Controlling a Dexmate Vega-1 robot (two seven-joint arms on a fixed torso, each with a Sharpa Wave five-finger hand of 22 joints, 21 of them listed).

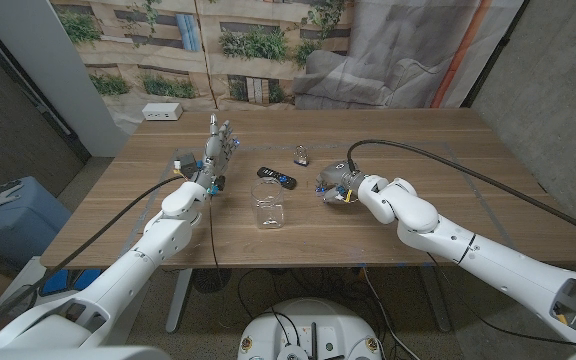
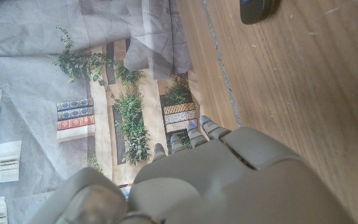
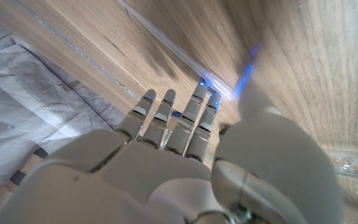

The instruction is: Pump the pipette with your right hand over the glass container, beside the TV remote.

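A clear glass container stands near the table's front middle. The black TV remote lies just behind it, and its end also shows in the left wrist view as a remote tip. A small dark and clear thing lies on the wood behind the remote. My right hand is low over the table to the right of the remote and glass, with its fingers stretched out and nothing in them. A glass edge shows beside it. My left hand is left of the remote, fingers apart, holding nothing.
A white box sits at the table's back left corner. Black cables run along both arms over the table edges. Bare wood stretches to the right and back of my right hand. A printed backdrop hangs behind the table.
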